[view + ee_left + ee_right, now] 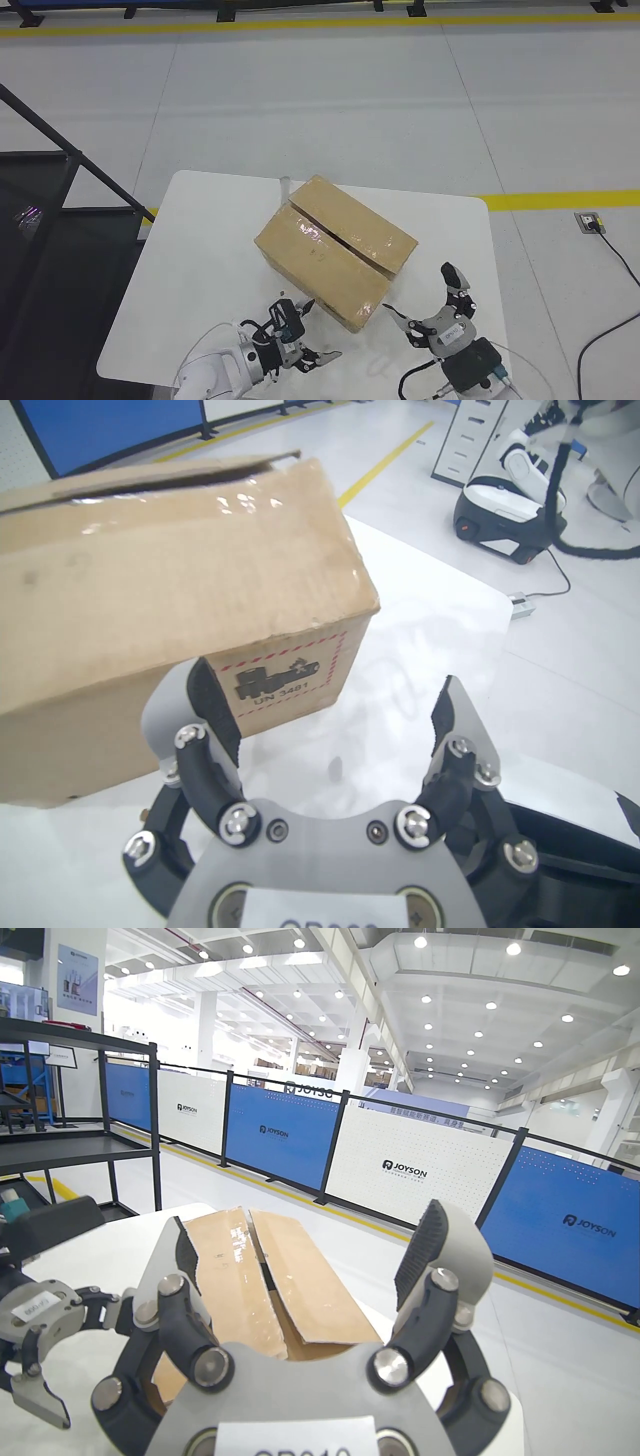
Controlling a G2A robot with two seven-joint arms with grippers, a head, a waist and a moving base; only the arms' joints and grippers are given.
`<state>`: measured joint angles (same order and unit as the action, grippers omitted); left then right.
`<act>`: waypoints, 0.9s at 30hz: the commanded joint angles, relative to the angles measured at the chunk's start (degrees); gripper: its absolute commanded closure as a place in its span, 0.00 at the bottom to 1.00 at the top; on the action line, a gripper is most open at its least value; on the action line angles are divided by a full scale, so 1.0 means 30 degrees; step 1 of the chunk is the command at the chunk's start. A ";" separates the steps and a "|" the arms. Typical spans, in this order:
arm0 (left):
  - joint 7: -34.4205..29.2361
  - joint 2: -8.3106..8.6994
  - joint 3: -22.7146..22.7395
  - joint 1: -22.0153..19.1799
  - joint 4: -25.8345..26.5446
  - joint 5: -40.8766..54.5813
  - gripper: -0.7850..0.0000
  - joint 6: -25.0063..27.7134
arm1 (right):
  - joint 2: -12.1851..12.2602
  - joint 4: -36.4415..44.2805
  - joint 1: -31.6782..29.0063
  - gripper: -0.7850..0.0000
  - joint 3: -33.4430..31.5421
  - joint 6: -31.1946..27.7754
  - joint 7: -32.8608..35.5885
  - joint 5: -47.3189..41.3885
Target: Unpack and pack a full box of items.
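A brown cardboard box (335,250) stands slantwise in the middle of the white table (200,260). Its top flaps are folded down, with glossy clear tape over them and a narrow gap along the seam (260,1268). My left gripper (320,328) is open near the table's front edge, just off the box's near corner. In the left wrist view the box (150,575) has a printed end face behind the open left gripper (330,700), which holds nothing. My right gripper (418,290) is open beside the box's near right end. The right gripper (307,1238) frames the box top (300,1278).
A black metal shelf cart (40,230) stands close to the table's left side. A floor socket with a cable (590,222) lies on the right. Another robot's base (505,515) is parked farther off. Bare table lies left of and behind the box.
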<state>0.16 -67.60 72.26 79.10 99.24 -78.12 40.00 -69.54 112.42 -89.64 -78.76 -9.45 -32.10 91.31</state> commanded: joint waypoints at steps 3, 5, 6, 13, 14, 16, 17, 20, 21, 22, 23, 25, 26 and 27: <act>0.1162 0.0416 0.3668 0.2231 0.1572 0.1288 0.00 -0.1006 | 0.0004 -0.0088 0.0243 0.00 -0.0105 -0.0290 0.0081 -0.0262; 0.1441 0.0514 0.5140 0.2914 0.1918 0.1874 0.00 -0.1941 | 0.0003 -0.0157 0.0442 0.00 -0.0079 -0.0488 0.0201 -0.0332; 0.1446 0.0541 0.5757 0.3100 0.1884 0.2371 0.00 -0.2378 | 0.0002 -0.0183 0.0555 0.00 -0.0044 -0.0612 0.0293 -0.0352; 0.0419 0.0490 0.7674 0.2896 0.0862 0.4903 0.00 -0.6119 | -0.0084 -0.0268 0.0794 0.00 -0.0236 -0.0051 0.2406 -0.1850; -0.0159 0.0470 0.7729 0.2797 0.0723 0.4921 0.00 -0.6948 | -0.0084 -0.0268 0.0794 0.00 -0.0236 -0.0051 0.2406 -0.1850; -0.0389 0.0470 0.7742 0.2771 0.0728 0.4795 0.00 -0.7224 | -0.0084 -0.0268 0.0794 0.00 -0.0236 -0.0051 0.2406 -0.1850; -0.0389 0.0470 0.7742 0.2771 0.0728 0.4795 0.00 -0.7224 | -0.0084 -0.0268 0.0794 0.00 -0.0236 -0.0051 0.2406 -0.1850; -0.0389 0.0470 0.7742 0.2771 0.0728 0.4795 0.00 -0.7224 | -0.0084 -0.0268 0.0794 0.00 -0.0236 -0.0051 0.2406 -0.1850; -0.0389 0.0470 0.7742 0.2771 0.0728 0.4795 0.00 -0.7224 | -0.0084 -0.0268 0.0794 0.00 -0.0236 -0.0051 0.2406 -0.1850; -0.0389 0.0470 0.7742 0.2771 0.0728 0.4795 0.00 -0.7224 | -0.0084 -0.0268 0.0794 0.00 -0.0236 -0.0051 0.2406 -0.1850; -0.0402 0.0462 0.7674 0.2775 0.0735 0.4873 0.00 -0.7188 | -0.0086 -0.0276 0.0819 0.00 -0.0155 -0.0097 0.2669 -0.1784; -0.0477 0.0444 0.7476 0.2269 0.0305 0.4917 0.00 -0.7317 | -0.0127 -0.0228 0.1145 0.00 0.0289 -0.0638 0.3388 -0.2197; -0.0512 0.0409 0.7252 0.1709 -0.0125 0.5087 0.00 -0.7565 | -0.0150 -0.0362 0.1392 0.00 0.0409 -0.1047 0.3741 -0.2798; -0.0681 0.0385 0.6922 0.1042 -0.0704 0.5289 0.00 -0.7400 | -0.0161 -0.0482 0.1667 0.00 0.0424 -0.1355 0.4135 -0.3241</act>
<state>-1.38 -66.34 94.20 84.88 99.40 -62.99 17.76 -69.97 111.44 -85.66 -77.66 -12.16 -21.20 83.77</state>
